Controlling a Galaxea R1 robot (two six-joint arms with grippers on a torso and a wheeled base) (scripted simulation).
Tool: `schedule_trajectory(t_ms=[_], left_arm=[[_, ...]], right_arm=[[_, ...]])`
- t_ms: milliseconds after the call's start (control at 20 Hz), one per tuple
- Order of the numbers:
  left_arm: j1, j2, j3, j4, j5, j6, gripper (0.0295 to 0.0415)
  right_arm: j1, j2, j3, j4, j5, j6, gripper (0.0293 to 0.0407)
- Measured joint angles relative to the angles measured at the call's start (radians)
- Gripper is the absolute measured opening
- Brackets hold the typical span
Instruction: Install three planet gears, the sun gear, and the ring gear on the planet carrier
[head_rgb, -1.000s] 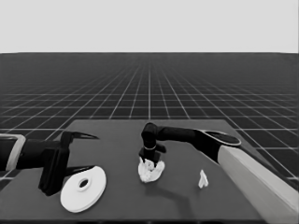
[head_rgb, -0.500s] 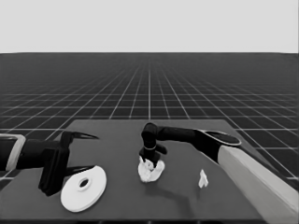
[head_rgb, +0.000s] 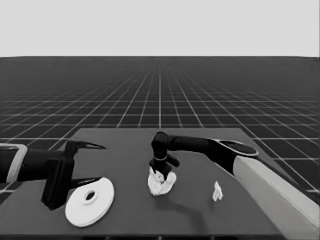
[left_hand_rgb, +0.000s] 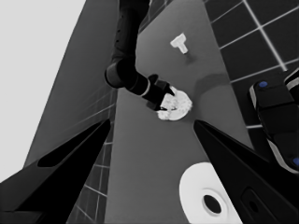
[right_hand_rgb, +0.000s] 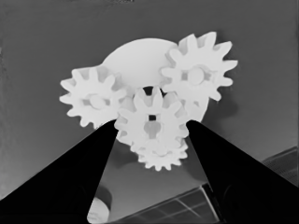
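The smaller round part (right_hand_rgb: 140, 58) lies near the tabletop's (head_rgb: 125, 145) middle in the head view, and it carries the gears because that is where the set gets built up. Three gears sit around it in the right wrist view: one gear (right_hand_rgb: 91, 100) at its 9 o'clock, another gear (right_hand_rgb: 198, 74) at 2 o'clock, and a lower gear (right_hand_rgb: 161, 156) at 6 o'clock, partly hidden. A fourth, the centre gear (right_hand_rgb: 152, 121), is over the middle, between the right gripper's (right_hand_rgb: 152, 126) two fingers; the jaws stand narrow on either side of it, seemingly gripping it to seat it among the other three.

The larger round part (head_rgb: 90, 201) lies flat at about 8 o'clock from the cluster, well apart, probably because it goes on last. The left gripper (head_rgb: 82, 162) waits above it with jaws wide. The thin white piece (head_rgb: 217, 191) lies at 3 o'clock from the cluster, clear of everything.
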Motion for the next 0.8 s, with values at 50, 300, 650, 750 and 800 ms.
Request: schedule_trajectory(t_ms=[50,300,650,750,800], left_arm=[[0.000,0.000,0.000,0.000,0.000,0.000,0.0385],[0.000,0.000,0.000,0.000,0.000,0.000,0.0385],[0.000,0.000,0.000,0.000,0.000,0.000,0.0385],[0.000,0.000,0.000,0.000,0.000,0.000,0.0385],[0.000,0.000,0.000,0.000,0.000,0.000,0.0385]], right_arm=[[0.000,0.000,0.000,0.000,0.000,0.010,0.0310],[0.000,0.000,0.000,0.000,0.000,0.063,0.0310],[0.000,0.000,0.000,0.000,0.000,0.136,0.0309],[0.000,0.000,0.000,0.000,0.000,0.157,0.0309],[0.000,0.000,0.000,0.000,0.000,0.168,0.0309]])
